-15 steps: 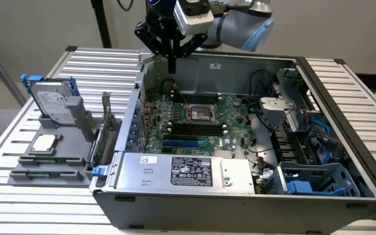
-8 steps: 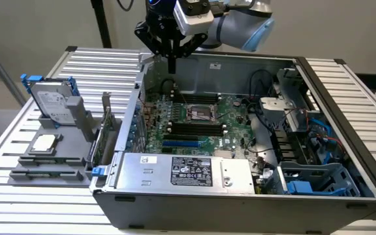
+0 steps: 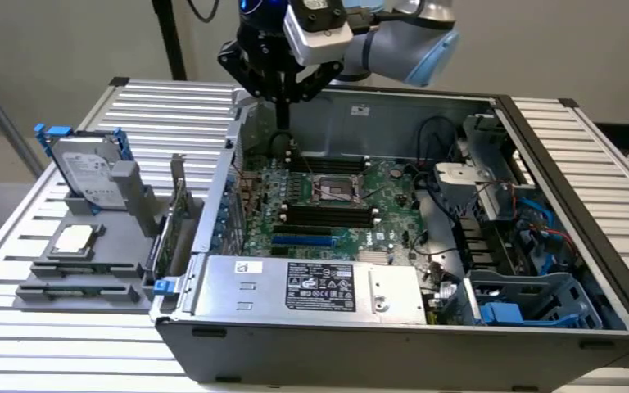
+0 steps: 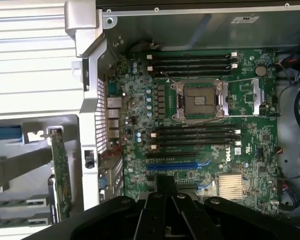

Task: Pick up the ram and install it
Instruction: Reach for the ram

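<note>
My gripper (image 3: 282, 121) hangs over the rear corner of the open computer case (image 3: 402, 327), on the exterior view's left, above the motherboard (image 3: 331, 205). Its black fingers are pressed together, and I see no green stick between them. In the wrist view the gripper (image 4: 165, 187) points down at the board just past the blue slot (image 4: 172, 165). Two rams (image 4: 7, 202) (image 4: 7, 220) lie in the grooves of the grey holder (image 3: 107, 237) outside the case. Black memory slots (image 4: 195, 135) run on both sides of the open processor socket (image 4: 197, 100).
On the holder stand a hard drive (image 3: 85, 172), a square silver processor chip (image 3: 74, 239) and an upright green expansion card (image 3: 178, 217). The power supply (image 3: 309, 286), drive cages (image 3: 522, 303) and cables (image 3: 445, 139) crowd the inside of the case. The whole setup rests on a slatted metal table (image 3: 30, 327).
</note>
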